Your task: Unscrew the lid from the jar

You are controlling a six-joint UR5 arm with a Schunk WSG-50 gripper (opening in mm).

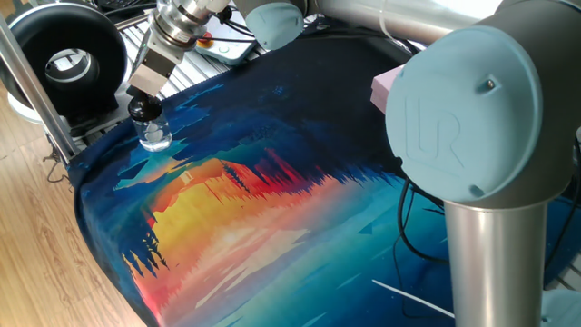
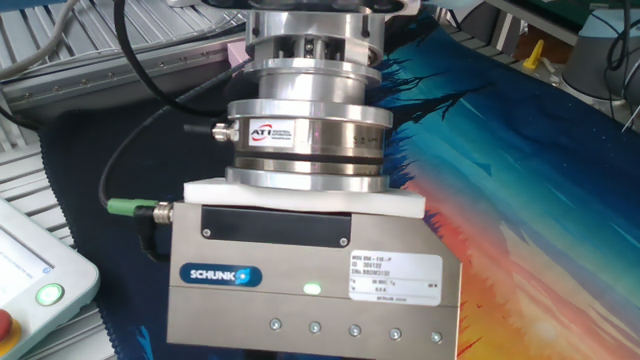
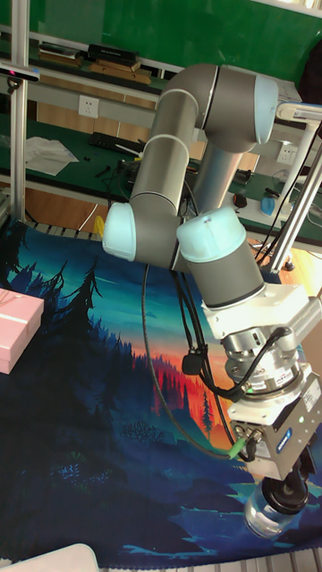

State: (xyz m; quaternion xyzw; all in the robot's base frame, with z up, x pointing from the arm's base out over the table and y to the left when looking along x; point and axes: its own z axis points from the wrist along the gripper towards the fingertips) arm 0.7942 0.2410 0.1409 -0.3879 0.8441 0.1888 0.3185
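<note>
- The jar (image 1: 156,136) stands on the tablecloth (image 1: 272,209) near its edge
- The lid (image 1: 143,110) sits on it, gripper (image 1: 145,102) slanting down to it
- The gift box (image 3: 16,329) lies well apart

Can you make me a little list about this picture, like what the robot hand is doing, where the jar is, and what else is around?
gripper: shut on the lid, slanting down at it
lid: black, on top of the jar
jar: small clear glass, upright on the cloth near its edge
cloth: sunset picture in blue, orange and red
pink box: on the cloth, far from the jar
black ring thing: off the cloth, near the jar
lid off yet: no
</note>
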